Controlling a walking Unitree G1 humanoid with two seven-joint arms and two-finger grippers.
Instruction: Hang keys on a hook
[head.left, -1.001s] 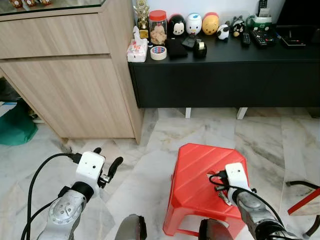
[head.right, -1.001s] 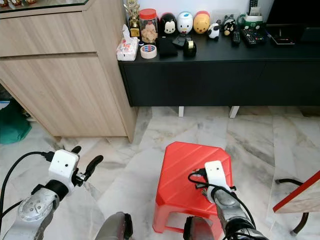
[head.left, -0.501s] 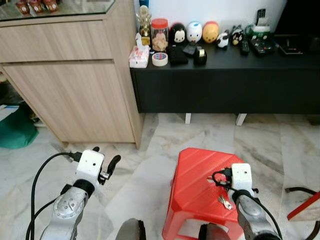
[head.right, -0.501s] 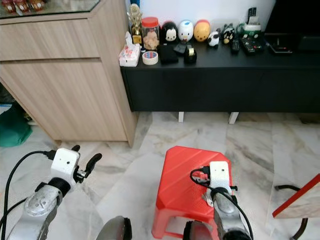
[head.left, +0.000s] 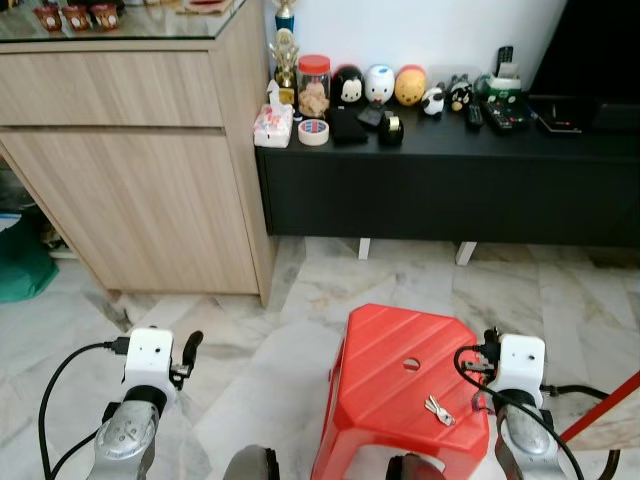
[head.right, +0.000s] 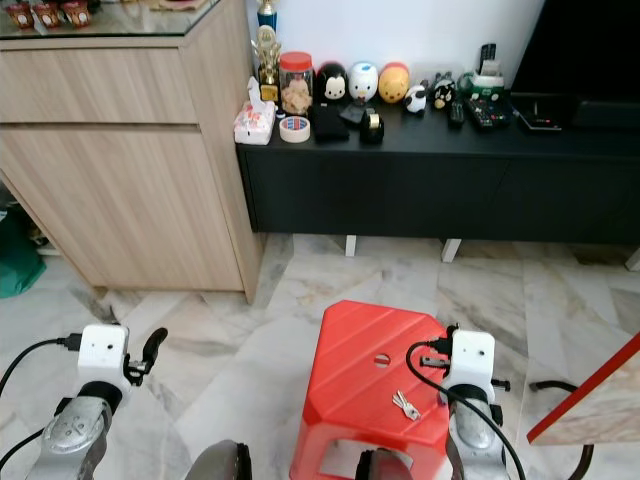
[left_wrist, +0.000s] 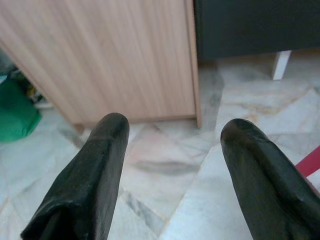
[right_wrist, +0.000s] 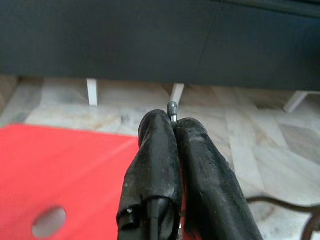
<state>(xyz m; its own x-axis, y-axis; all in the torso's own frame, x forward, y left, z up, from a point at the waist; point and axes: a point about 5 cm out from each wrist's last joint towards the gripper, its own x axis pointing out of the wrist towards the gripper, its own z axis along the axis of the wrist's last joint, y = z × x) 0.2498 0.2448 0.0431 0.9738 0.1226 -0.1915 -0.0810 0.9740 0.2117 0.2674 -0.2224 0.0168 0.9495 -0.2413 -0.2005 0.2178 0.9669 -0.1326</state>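
A small bunch of keys (head.left: 437, 410) lies flat on the red plastic stool (head.left: 385, 375), near its front right corner. Just right of the keys, my right gripper (right_wrist: 173, 120) hangs over the stool's right edge, apart from them. Its fingers are shut, with a tiny silver bit (right_wrist: 172, 107) showing at their tips; I cannot tell what it is. My left gripper (left_wrist: 175, 126) is low on the left over the marble floor, open and holding nothing.
A light wooden cabinet (head.left: 130, 170) stands at the left. Beside it is a low black console (head.left: 450, 180) with toy figures, a jar, tape and remotes on top. A green bag (head.left: 18, 268) lies far left. A red-edged frame (head.left: 602, 413) juts in at the lower right.
The camera has lifted and shows more of the cabinet top. My right gripper has shifted right, off the keys, which stay on the stool. My left arm sits lower and further left.
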